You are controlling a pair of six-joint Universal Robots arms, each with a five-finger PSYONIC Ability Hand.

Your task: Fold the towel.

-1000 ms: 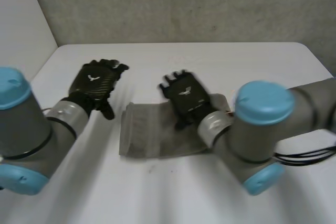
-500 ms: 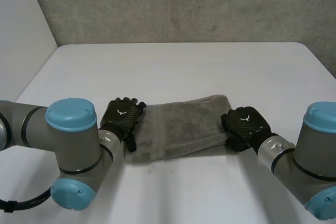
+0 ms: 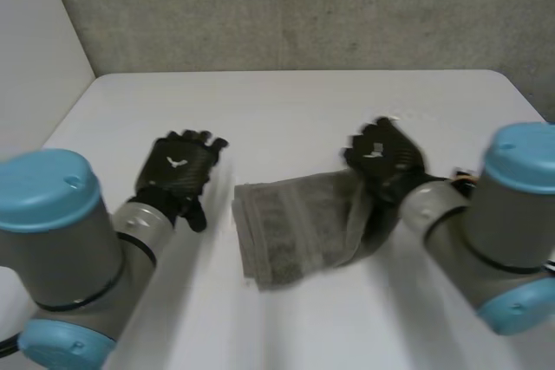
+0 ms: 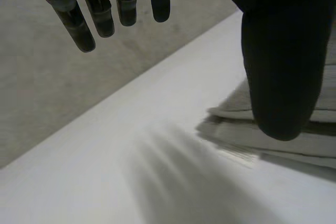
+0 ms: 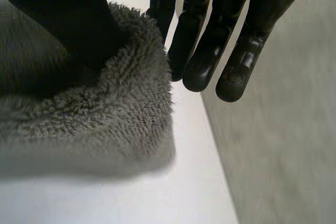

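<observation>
A grey towel (image 3: 290, 231) lies folded in layers on the white table (image 3: 286, 110). My right hand (image 3: 386, 158) is at the towel's right end, which rises from the table up to it. In the right wrist view the thumb (image 5: 68, 19) presses the fluffy towel (image 5: 105, 124) edge against the fingers (image 5: 210, 40), so the hand is shut on the towel. My left hand (image 3: 178, 171) hovers open to the left of the towel, apart from it. In the left wrist view its fingers (image 4: 100, 14) are straight and spread, and the towel's layered end (image 4: 231, 127) lies beside the thumb (image 4: 278, 66).
A grey wall (image 3: 286, 6) stands behind the table's far edge. A pale wall panel (image 3: 35, 32) borders the table's left side. Both arms' grey joints with light-blue caps (image 3: 48, 179) (image 3: 520, 158) sit low at the near side.
My right hand has closed on the towel's right end and lifted it. The towel's left end has shifted to the right, away from my left hand.
</observation>
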